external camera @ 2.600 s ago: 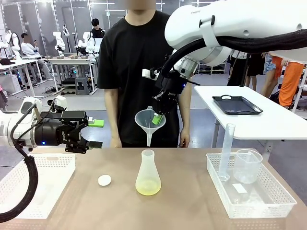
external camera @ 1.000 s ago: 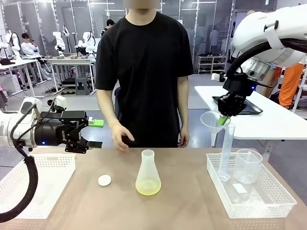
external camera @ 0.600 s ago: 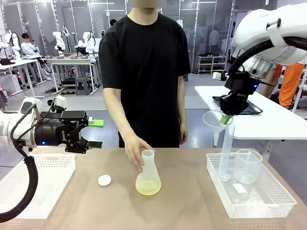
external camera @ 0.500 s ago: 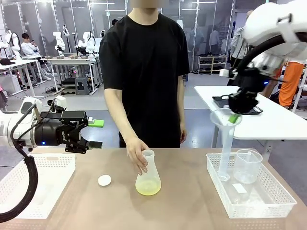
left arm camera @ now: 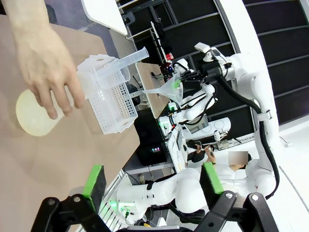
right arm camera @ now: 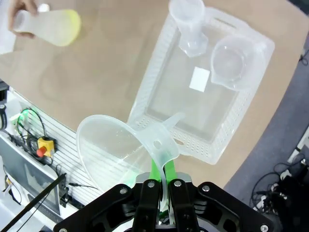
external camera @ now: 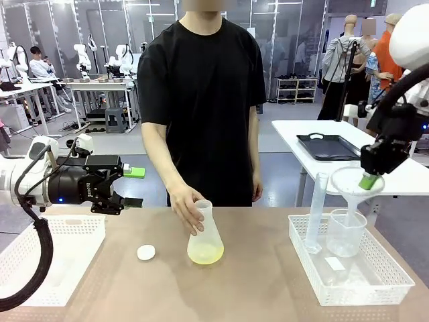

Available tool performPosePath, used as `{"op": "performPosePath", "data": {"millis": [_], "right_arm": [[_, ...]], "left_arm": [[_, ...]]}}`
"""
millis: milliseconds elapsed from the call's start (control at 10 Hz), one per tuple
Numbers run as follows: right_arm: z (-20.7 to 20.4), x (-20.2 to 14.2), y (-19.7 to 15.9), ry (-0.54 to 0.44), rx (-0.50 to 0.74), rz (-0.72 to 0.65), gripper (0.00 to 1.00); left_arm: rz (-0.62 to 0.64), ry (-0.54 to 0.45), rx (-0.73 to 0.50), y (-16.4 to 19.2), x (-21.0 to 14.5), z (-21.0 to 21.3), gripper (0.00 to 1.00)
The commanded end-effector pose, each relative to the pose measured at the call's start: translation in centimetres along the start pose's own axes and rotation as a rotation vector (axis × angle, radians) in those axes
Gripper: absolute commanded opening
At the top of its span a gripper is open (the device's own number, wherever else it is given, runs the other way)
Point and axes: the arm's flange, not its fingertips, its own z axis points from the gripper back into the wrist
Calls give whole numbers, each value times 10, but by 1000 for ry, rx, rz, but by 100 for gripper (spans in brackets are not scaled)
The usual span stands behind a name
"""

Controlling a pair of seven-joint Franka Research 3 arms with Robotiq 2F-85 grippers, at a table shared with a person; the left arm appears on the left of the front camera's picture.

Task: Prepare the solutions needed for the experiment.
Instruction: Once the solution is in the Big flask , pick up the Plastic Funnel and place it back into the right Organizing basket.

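Solutions [external camera: 205, 255] pool in the tilted conical flask [external camera: 206, 231]. Right gripper [external camera: 369, 180], pinching the funnel [external camera: 355, 181], should descend clear of the beaker [external camera: 346, 233]; left gripper [external camera: 134, 186] gapes empty.

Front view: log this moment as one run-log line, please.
right tool: shut on funnel, over basket | left tool: open, empty | person's hand: gripping tilted flask | solution: shallow yellow layer in flask
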Motion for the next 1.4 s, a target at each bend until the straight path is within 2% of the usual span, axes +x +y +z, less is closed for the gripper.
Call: {"op": "performPosePath", "data": {"millis": [0, 100, 300, 700, 900, 1300], "right_arm": [[-21, -2, -10, 56, -41, -105, 3], [-30, 1, -15, 96, -19, -172, 3], [-50, 2, -22, 172, -83, -269, 3], [-92, 11, -23, 303, -82, -375, 3], [-103, 13, -25, 320, -106, -435, 3], [-113, 24, -30, 276, -117, -528, 3]], "left_arm": [[20, -12, -22, -2, -2, -2, 100], [20, -12, -22, -2, -2, -2, 100], [20, -12, -22, -2, -2, -2, 100], [20, -12, -22, -2, -2, -2, 100], [20, -12, -22, -2, -2, -2, 100], [20, -12, -22, -2, -2, -2, 100]]}}
